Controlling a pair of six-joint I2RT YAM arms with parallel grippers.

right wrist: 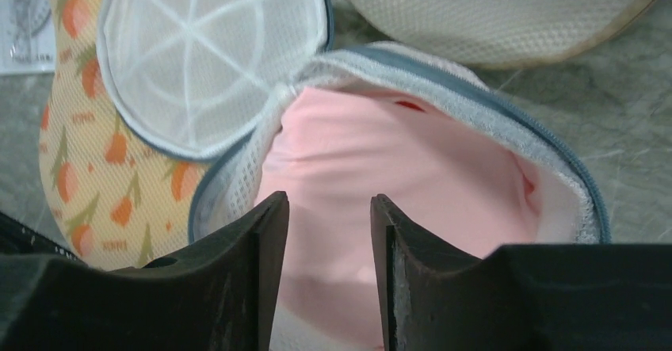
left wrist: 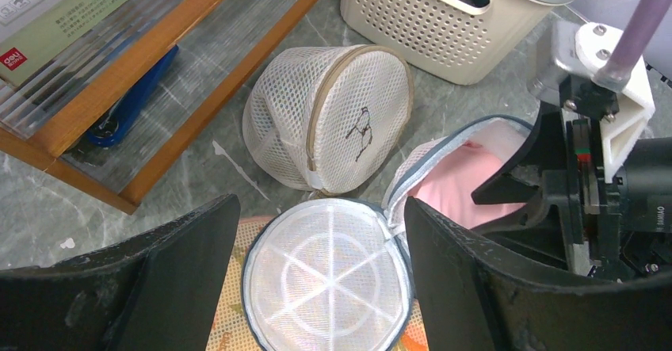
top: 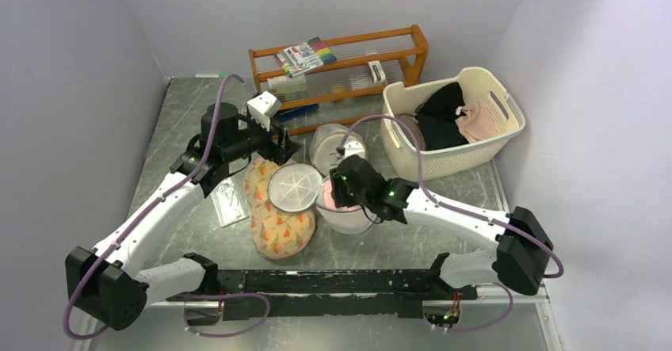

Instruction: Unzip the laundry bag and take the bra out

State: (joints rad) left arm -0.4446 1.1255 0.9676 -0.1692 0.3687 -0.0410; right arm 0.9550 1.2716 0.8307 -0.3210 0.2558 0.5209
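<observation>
Right gripper point(right wrist: 327, 204) part-open over bra point(right wrist: 412, 153) in unzipped laundry bag point(right wrist: 463, 97), seemingly empty; left gripper point(left wrist: 321, 208) wide open.

Centre: I find the laundry bag point(top: 349, 211), the bra point(right wrist: 396, 169) inside it, its lid point(top: 295, 188) lying left on the pouch point(top: 277, 230). Behind it, a second mesh bag point(top: 328, 146); right rear, the basket point(top: 452, 158); far back, the rack point(top: 341, 59).
</observation>
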